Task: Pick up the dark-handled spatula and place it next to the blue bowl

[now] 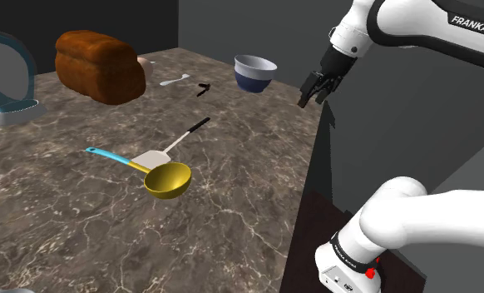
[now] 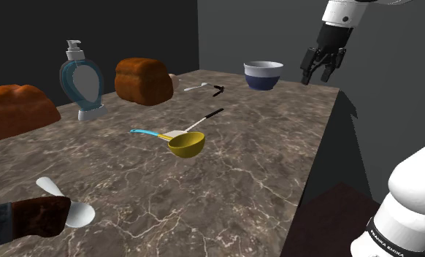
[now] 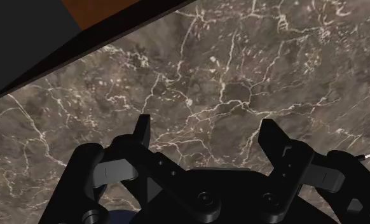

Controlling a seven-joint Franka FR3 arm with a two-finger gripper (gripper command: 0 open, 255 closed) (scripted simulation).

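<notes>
**Spatula flat on the tabletop, claw wide and empty near the bowl**

The dark-handled spatula (image 1: 176,142) (image 2: 199,123) lies flat near the middle of the marbled tabletop (image 1: 232,220) (image 2: 240,171) (image 3: 241,76). Its black handle points toward the blue bowl (image 1: 255,72) (image 2: 263,74), and its white blade sits against a yellow ladle (image 1: 167,179) (image 2: 185,144) with a light blue handle. The bowl stands upright at the far end of the tabletop, well apart from the spatula.

Between the spatula and the bowl lie a small black item (image 1: 203,88) (image 2: 218,90) and a small white spoon (image 1: 175,80) (image 2: 196,87). A brown bread loaf (image 1: 99,67) (image 2: 143,80) and a soap dispenser (image 1: 7,79) (image 2: 81,84) stand further toward the shoulder view's left.

The claw (image 1: 312,101) (image 2: 316,79) (image 3: 206,133) hangs in the air over the tabletop's edge, beside the bowl on the shoulder view's right. Its fingers are spread wide with nothing between them.
</notes>
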